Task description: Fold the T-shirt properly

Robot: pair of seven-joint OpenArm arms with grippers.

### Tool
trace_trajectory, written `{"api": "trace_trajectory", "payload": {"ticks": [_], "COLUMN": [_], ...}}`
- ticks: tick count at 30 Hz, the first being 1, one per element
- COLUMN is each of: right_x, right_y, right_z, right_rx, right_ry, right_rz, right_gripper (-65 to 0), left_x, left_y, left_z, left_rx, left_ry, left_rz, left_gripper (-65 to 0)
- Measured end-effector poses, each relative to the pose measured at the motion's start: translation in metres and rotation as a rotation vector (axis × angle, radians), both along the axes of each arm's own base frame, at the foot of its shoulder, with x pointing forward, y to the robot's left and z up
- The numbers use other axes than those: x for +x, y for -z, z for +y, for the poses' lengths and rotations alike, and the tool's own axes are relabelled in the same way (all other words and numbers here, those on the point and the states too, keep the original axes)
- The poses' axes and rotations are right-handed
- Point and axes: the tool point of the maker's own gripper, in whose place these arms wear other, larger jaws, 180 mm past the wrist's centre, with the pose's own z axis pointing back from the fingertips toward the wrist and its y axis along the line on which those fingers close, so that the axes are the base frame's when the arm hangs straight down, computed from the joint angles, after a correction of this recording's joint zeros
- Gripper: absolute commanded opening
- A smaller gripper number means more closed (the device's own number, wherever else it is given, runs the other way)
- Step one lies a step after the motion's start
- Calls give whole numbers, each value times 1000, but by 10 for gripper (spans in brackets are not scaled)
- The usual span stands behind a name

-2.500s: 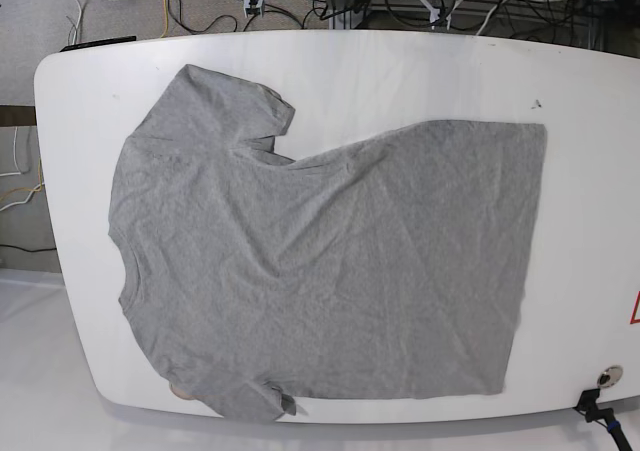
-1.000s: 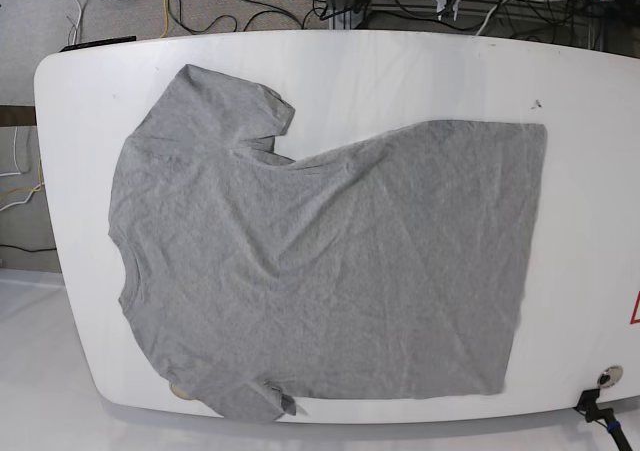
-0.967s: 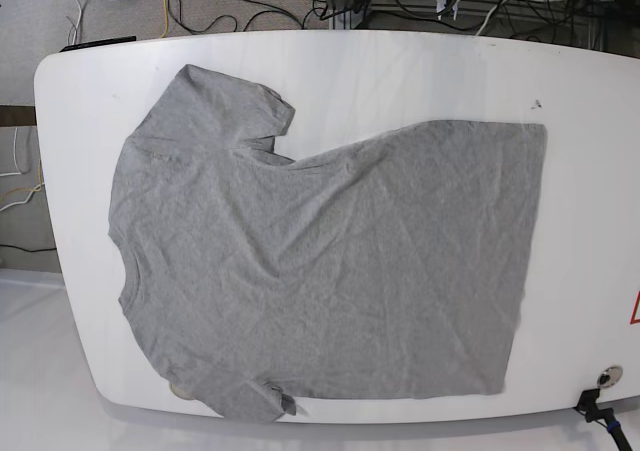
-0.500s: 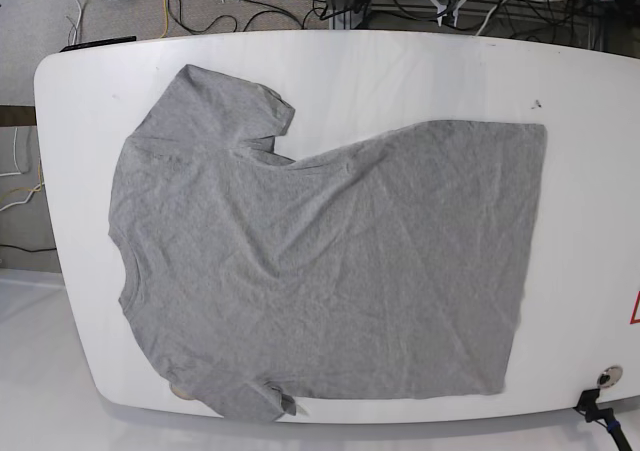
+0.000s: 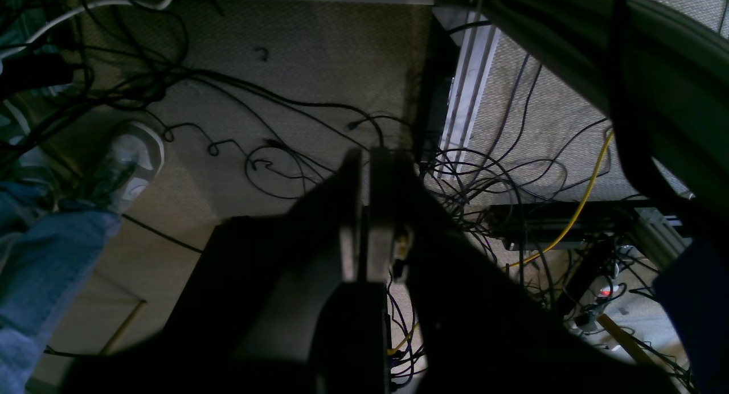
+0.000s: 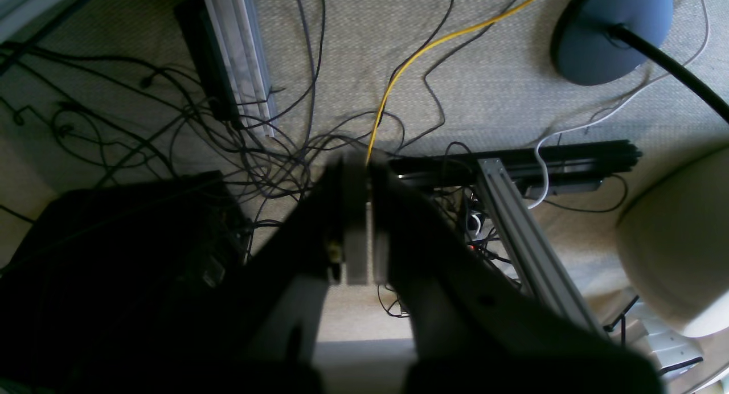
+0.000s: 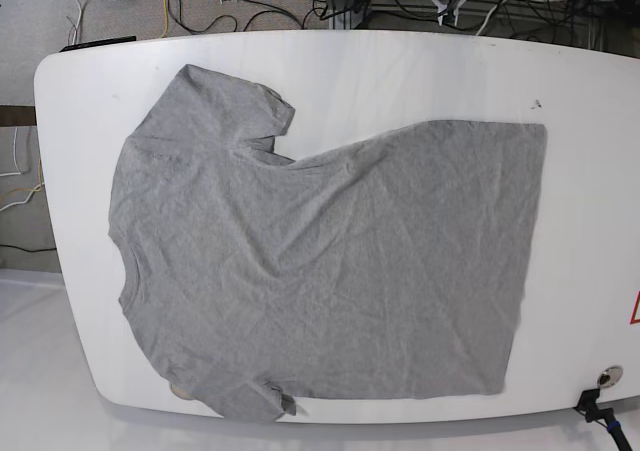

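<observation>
The T-shirt has not moved since the earlier frame: it lies flat across the white tabletop [image 7: 590,221], frame centre, while left fingers [image 5: 356,212] and right fingers [image 6: 357,234] are clenched empty above floor cables [image 6: 273,149].

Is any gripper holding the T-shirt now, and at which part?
Nothing is held. The left gripper and right gripper are shut, empty; the T-shirt lies untouched.

White table [image 7: 400,71], wrinkled grey T-shirt [image 7: 320,271] spread flat across it
</observation>
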Motion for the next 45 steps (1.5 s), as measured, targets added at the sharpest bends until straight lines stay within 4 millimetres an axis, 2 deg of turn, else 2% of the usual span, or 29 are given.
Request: {"api": "trace_trajectory", "payload": {"ticks": [25,28,32,45], "right_x": [1,14,21,19], "right_y": [0,1,2,2], "right_z": [0,3,8,7], "right_rx": [3,6,15,11], "right_ry": [0,-5,-5,-6], "right_rz": [-5,-37,-48,-45], "right_gripper": [-650,-650,-650,-650], "left_x": [2,4,10,0], "left_y": [0,0,0,0], "left_z": [-1,-3,-5,-3], "left_rx": [-7,-9,-16,-13], "left_ry": [-2,0,1,0], "left_rz": [-7,-9,-20,-3], "left_gripper": [-650,-650,-650,-650]}}
